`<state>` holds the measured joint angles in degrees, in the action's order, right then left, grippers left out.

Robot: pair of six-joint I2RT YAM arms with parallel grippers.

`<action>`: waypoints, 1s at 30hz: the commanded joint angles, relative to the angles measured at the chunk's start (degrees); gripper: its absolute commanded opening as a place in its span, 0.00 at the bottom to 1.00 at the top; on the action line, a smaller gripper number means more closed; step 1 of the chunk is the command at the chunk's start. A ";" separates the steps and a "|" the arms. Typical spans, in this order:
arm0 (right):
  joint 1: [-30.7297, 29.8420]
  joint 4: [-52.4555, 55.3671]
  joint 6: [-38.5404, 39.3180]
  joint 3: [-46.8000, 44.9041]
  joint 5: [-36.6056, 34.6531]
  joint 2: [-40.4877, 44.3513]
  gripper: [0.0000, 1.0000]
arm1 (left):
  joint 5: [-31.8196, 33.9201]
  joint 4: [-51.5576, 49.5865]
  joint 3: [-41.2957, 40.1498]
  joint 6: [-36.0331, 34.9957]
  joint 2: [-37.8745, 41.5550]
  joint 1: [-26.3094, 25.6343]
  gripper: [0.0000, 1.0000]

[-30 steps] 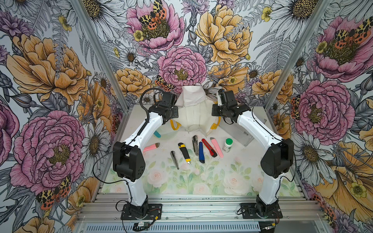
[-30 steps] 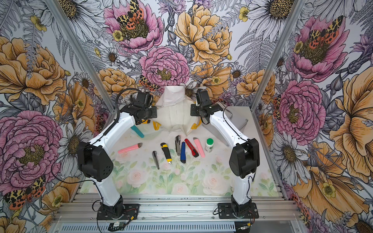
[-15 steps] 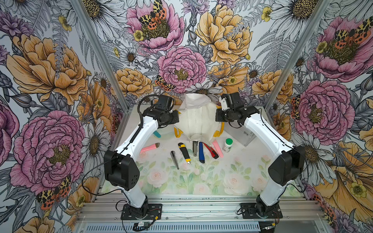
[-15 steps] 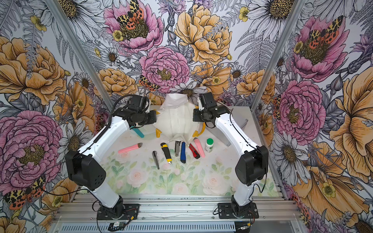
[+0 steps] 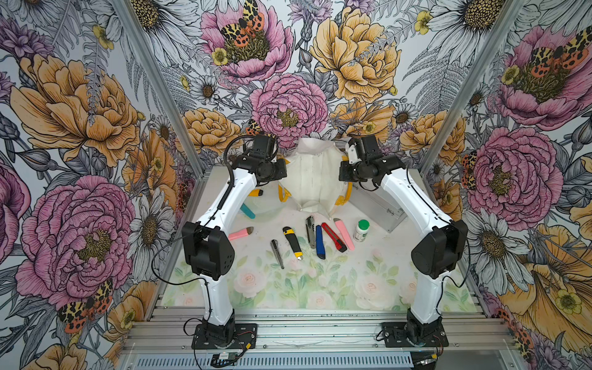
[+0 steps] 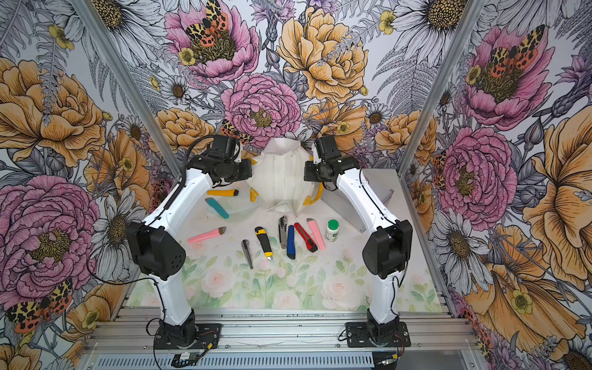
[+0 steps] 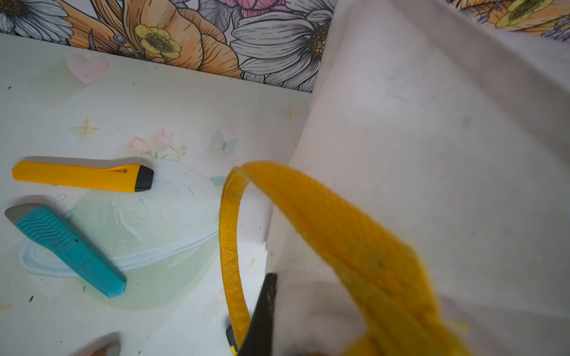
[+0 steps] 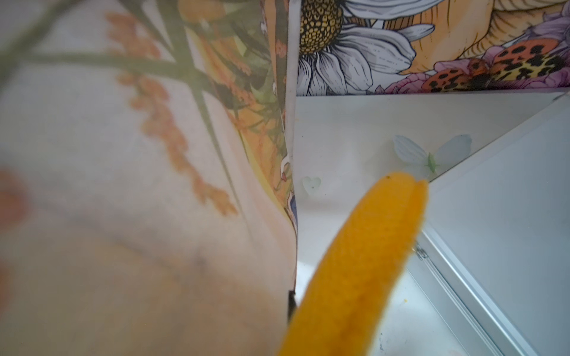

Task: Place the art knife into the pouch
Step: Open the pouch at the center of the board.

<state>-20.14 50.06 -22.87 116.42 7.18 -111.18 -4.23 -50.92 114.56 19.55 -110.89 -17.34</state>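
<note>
Floral table (image 5: 320, 282): left hand (image 5: 283, 168), right hand (image 5: 342, 170) clamped on pouch (image 5: 312, 179).

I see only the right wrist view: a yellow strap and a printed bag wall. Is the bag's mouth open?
Observer: Yes. In both top views the soft matte pouch is spread open between the two arms, white inside facing the camera.
Operator: Does the left arm hold it too?
Observer: The left fingers are shut on its white edge, beside a yellow woven loop handle.
Operator: Where do the knives lie?
Observer: Six lie in a row on the flower-printed table before the pouch, from a slim grey metal cutter to a pale pink plastic cutter.
</note>
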 commanded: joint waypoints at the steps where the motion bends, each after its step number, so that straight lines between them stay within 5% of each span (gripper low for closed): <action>1: 1.22 -2.86 0.46 2.20 -0.80 -2.21 0.00 | -3.69 -0.93 1.76 -0.84 -2.91 1.51 0.00; 10: 6.99 -2.25 -3.61 3.71 8.29 -5.57 0.00 | -15.42 -3.55 10.08 0.85 -10.97 5.11 0.00; 12: 7.11 -2.25 -3.60 3.98 8.95 -6.55 0.00 | -16.58 -3.68 12.54 0.72 -12.72 5.42 0.24; 17: 6.85 -2.25 -4.26 6.03 11.18 -9.11 0.00 | -16.83 -3.59 18.46 -0.42 -15.96 4.97 0.65; 30: 6.81 -1.86 -6.28 9.98 18.33 -12.03 0.00 | -19.31 0.04 19.07 -0.85 -6.77 11.78 0.89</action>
<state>-13.41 49.93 -27.88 124.31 22.76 -121.38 -20.62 -53.58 135.09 19.11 -123.61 -8.32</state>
